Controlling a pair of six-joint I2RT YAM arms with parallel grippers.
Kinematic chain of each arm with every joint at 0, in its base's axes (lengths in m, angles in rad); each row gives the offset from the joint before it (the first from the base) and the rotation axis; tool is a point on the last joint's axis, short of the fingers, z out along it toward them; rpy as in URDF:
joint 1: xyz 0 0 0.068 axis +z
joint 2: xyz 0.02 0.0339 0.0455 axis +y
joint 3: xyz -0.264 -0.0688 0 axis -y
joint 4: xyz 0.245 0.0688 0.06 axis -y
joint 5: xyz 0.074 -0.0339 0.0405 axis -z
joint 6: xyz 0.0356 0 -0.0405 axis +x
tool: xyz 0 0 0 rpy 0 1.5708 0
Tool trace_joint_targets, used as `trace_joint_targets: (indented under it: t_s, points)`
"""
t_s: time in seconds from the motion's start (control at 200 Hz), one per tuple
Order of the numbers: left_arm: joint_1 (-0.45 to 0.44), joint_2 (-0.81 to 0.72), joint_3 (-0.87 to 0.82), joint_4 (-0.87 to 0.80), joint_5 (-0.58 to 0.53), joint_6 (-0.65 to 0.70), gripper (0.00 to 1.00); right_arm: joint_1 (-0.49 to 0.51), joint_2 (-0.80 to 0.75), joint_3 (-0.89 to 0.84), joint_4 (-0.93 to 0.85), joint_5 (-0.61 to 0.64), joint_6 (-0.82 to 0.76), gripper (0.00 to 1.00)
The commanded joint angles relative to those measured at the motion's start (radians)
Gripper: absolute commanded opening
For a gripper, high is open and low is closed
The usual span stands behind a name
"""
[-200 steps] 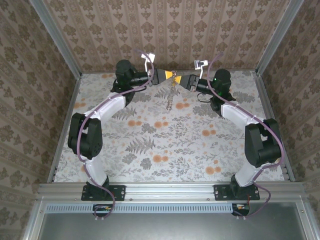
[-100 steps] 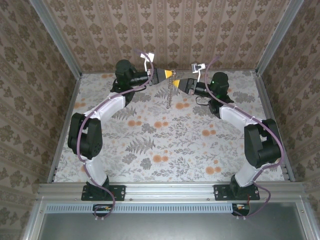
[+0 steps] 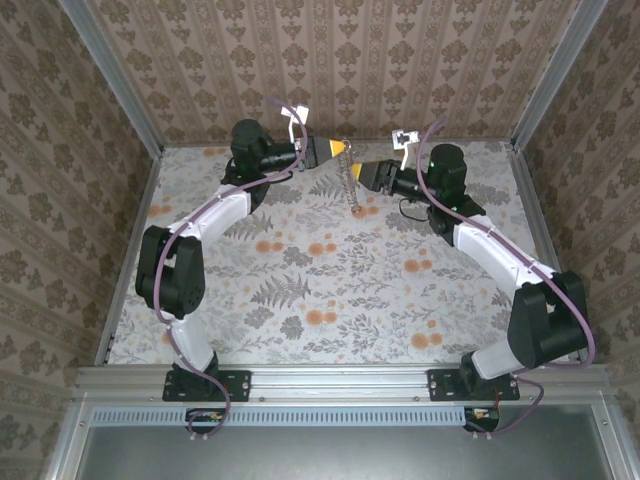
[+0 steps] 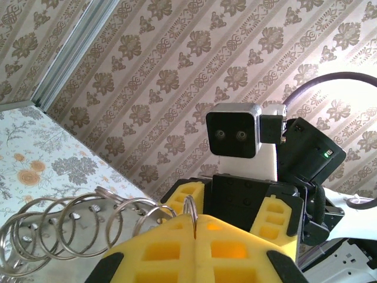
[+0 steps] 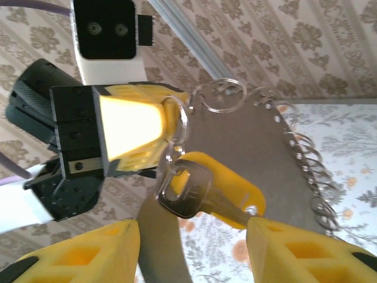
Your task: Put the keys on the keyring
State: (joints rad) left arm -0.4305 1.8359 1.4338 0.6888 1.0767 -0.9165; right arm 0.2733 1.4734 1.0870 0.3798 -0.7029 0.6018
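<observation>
Your left gripper [image 3: 341, 148] is clamped on the keyring [image 5: 180, 121], held high over the far middle of the counter [image 3: 300, 290] to present the hoop steadily. The key [image 5: 189, 191] hangs from it, apparently threaded. Your right gripper [image 3: 364, 171] sits just right, jaws apart, not touching the key.

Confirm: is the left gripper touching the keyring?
Touching. In the left wrist view the keyring is pinched edge-on in the seam between the yellow fingers of the shut left gripper.
</observation>
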Motion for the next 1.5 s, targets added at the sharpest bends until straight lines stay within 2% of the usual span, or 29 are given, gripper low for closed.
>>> trace_joint_targets:
  t_s: [0.0, 0.345, 0.63, 0.995, 1.055, 1.235, 1.495]
  points:
    - [0.000, -0.032, 0.003, 0.048, 0.005, 0.001, 0.00, 0.007, -0.012, 0.007, -0.101, 0.089, -0.101, 0.53]
    - [-0.008, -0.032, 0.010, 0.051, 0.017, -0.007, 0.00, 0.042, 0.013, 0.050, -0.139, 0.095, -0.199, 0.57]
    - [-0.014, -0.032, 0.009, 0.054, 0.020, -0.012, 0.00, 0.087, 0.016, 0.063, -0.094, 0.125, -0.218, 0.59]
    - [-0.019, -0.036, 0.004, 0.055, 0.022, -0.010, 0.00, 0.094, 0.032, 0.090, -0.077, 0.187, -0.221, 0.59]
    - [-0.019, -0.036, 0.002, 0.055, 0.022, -0.010, 0.00, 0.094, 0.031, 0.089, -0.082, 0.185, -0.224, 0.55]
    - [-0.019, -0.038, 0.002, 0.055, 0.022, -0.008, 0.00, 0.094, 0.024, 0.079, -0.088, 0.164, -0.228, 0.32]
    - [-0.016, -0.044, -0.002, 0.055, 0.011, -0.005, 0.00, 0.093, 0.013, 0.066, -0.099, 0.127, -0.233, 0.21]
